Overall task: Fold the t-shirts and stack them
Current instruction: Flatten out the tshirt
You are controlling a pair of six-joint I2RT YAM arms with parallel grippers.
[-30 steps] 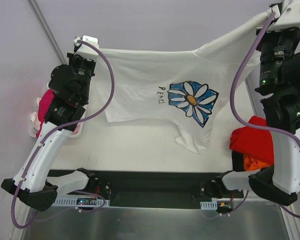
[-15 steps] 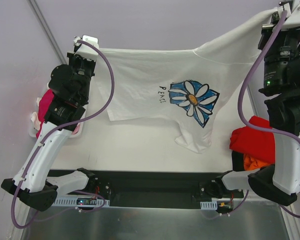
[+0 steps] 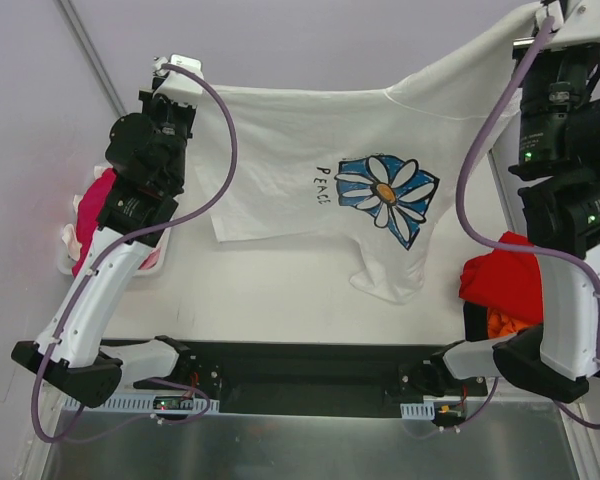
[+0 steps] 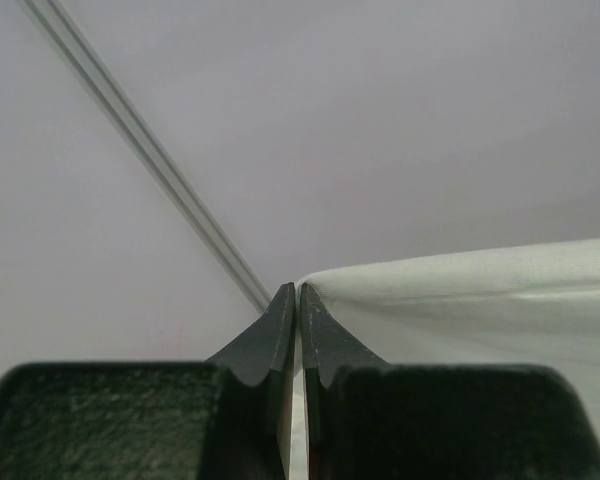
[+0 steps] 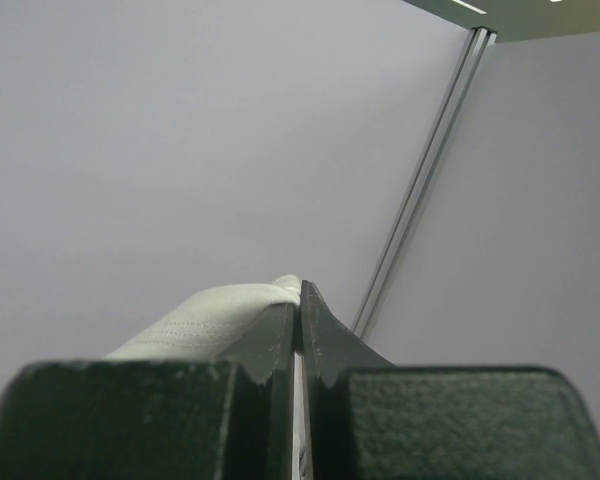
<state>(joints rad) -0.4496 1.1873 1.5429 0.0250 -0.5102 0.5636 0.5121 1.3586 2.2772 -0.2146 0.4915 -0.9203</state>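
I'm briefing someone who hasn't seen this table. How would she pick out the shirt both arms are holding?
Start at the white table: spread over its far half is the white t-shirt, its far edge pinched in the left gripper and the right gripper. Unlike the red shirt at the right edge and the pink shirt at the left, it bears a blue daisy and the word PEACE.

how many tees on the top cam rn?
4: the white daisy tee is held up, spread across the far side. The red tee is at the right edge, with the orange tee under it. The magenta tee is at the left edge. The piles may hide more.
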